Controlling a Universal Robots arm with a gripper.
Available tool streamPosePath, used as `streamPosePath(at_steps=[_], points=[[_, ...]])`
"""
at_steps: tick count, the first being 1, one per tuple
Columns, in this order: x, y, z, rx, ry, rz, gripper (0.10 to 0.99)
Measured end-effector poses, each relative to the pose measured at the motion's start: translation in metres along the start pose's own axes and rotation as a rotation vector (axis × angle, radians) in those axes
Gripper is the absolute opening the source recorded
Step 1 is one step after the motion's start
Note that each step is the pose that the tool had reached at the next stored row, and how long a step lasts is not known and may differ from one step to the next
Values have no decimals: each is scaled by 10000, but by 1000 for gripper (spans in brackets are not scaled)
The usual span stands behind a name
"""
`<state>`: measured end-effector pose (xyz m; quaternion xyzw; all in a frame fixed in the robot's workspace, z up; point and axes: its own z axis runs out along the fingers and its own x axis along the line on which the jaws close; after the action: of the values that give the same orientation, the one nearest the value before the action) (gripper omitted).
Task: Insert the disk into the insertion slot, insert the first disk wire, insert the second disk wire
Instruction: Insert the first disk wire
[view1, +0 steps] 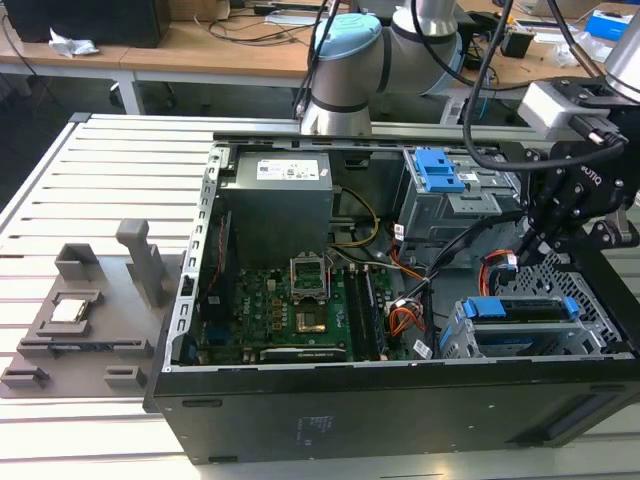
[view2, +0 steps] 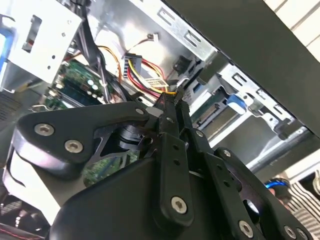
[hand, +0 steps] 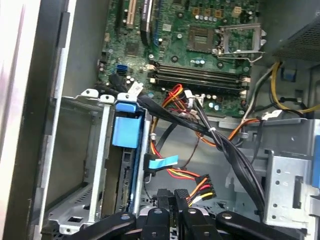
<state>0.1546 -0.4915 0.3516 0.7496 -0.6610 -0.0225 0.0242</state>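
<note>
Near the jaws, the disk (view1: 520, 308) lies slotted.

The disk (view1: 520, 309) shows a bright blue carrier in the perforated grey insertion slot (view1: 530, 343). The wire bundle (hand: 192, 181) seems red, yellow, orange and black.

The disk (view1: 520, 306) is sitting inside the slot (view1: 460, 335) at the exterior view's right. The cage is hiding nearly all of it, with just the blue edge peeking out. The gripper (view1: 532, 248) is blending into the dark cables (view1: 470, 245) there, so I can't tell what it's touching. In the first wrist view the gripper (hand: 172, 197) is running off the picture's edge. In the second wrist view the gripper (view2: 168, 105) is covering most of the motherboard (view2: 75, 80). The arm (view1: 345, 60) is getting cut off at the far side.
</note>
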Motion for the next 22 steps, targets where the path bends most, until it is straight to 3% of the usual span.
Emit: streamPosePath(at_steps=[2, 4, 7, 13, 22], points=[[26, 3, 0, 13, -110, 27, 165], [103, 13, 2, 26, -223, 41, 165], [213, 27, 4, 34, -282, 46, 165], [415, 53, 6, 35, -285, 47, 165], [562, 72, 7, 34, -285, 48, 165]])
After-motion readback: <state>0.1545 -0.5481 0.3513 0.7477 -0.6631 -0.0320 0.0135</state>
